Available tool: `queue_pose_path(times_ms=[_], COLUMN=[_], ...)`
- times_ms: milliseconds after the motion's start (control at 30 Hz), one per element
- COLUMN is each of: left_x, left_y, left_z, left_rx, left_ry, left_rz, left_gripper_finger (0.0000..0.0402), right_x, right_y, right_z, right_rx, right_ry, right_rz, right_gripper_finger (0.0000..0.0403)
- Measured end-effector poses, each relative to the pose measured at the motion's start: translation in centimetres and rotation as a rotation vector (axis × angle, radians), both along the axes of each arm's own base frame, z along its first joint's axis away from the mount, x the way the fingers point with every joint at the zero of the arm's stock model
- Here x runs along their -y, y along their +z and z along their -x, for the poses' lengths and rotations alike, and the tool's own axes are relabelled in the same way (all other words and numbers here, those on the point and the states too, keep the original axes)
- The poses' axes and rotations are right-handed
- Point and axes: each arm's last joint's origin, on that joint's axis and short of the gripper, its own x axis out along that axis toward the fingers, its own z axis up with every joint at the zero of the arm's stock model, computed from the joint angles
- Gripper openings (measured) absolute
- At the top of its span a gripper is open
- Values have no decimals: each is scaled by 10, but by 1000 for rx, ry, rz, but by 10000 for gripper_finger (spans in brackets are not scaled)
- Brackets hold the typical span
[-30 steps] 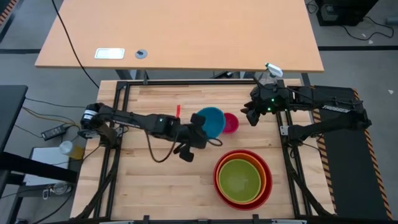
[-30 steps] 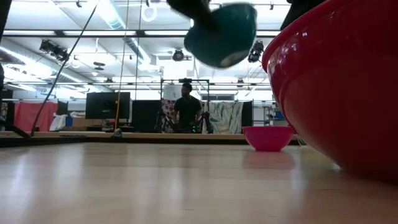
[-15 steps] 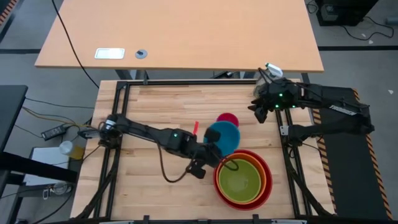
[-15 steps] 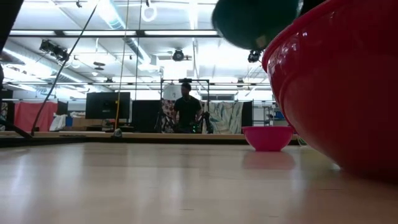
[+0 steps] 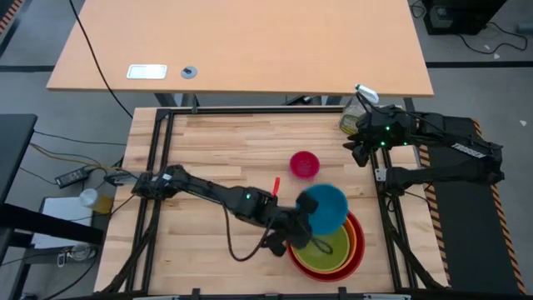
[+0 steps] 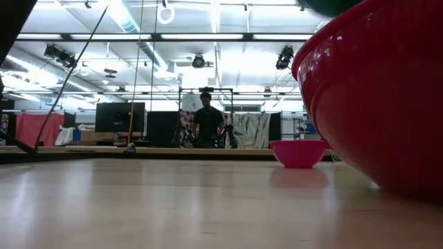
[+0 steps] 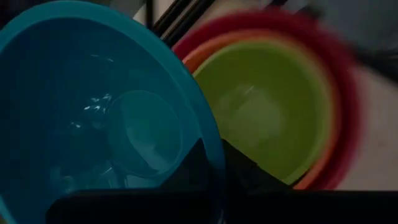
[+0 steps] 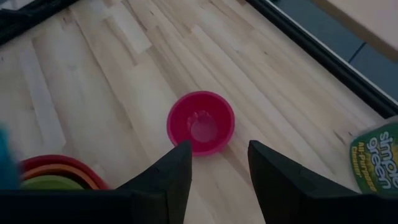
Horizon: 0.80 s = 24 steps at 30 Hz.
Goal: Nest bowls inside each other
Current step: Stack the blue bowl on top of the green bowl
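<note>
A blue bowl (image 5: 323, 208) hangs tilted above the far left part of a nested stack: a green bowl (image 5: 323, 247) inside an orange one inside a red one (image 5: 356, 250). My left gripper (image 5: 301, 223) is shut on the blue bowl. The left wrist view looks into the blue bowl (image 7: 93, 124), with the green bowl (image 7: 267, 118) beyond it. A small pink bowl (image 5: 304, 164) rests on its base on the table, farther back. My right gripper (image 8: 217, 168) stands open near the table's far right edge, well above the pink bowl (image 8: 201, 123) and apart from it. My left gripper pinches the blue bowl's rim (image 7: 214, 155) on the side toward the table's left, one finger inside the bowl and one outside. The fingers slant down from the left. The bowl is lifted clear and tilted, partly over the stack.
A green cleaner bottle (image 8: 376, 158) stands at the far right corner by my right arm. Black frame rails (image 5: 158, 167) run along the table's sides. In the low view the red bowl's wall (image 6: 374, 104) fills the right, and a person (image 6: 205, 124) stands in the room behind.
My left gripper has carried the blue bowl toward the table's right and near edges, from beside the pink bowl to over the stack, rolling a little on the way. My right gripper has drawn back a little toward the right edge, still open.
</note>
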Motion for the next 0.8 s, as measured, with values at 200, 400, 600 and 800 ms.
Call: queue_pose_path(times_ms=[200, 400, 600, 800], left_x=[24, 30, 26, 16], left_y=[-12, -44, -72, -91], left_z=[1, -4, -12, -19], left_rx=[-9, -56, -42, -22], left_ry=[-167, -238, -232, -203], left_rz=[54, 112, 150, 239], left_gripper_finger=[14, 15, 15, 15], right_x=[-1, -1, -1, -1], right_y=[2, 2, 2, 2], right_z=[5, 5, 5, 5], right_rx=[12, 11, 13, 19], right_ry=[0, -1, -6, -19], right_rz=[10, 11, 9, -2], right_gripper_finger=[165, 165, 165, 165])
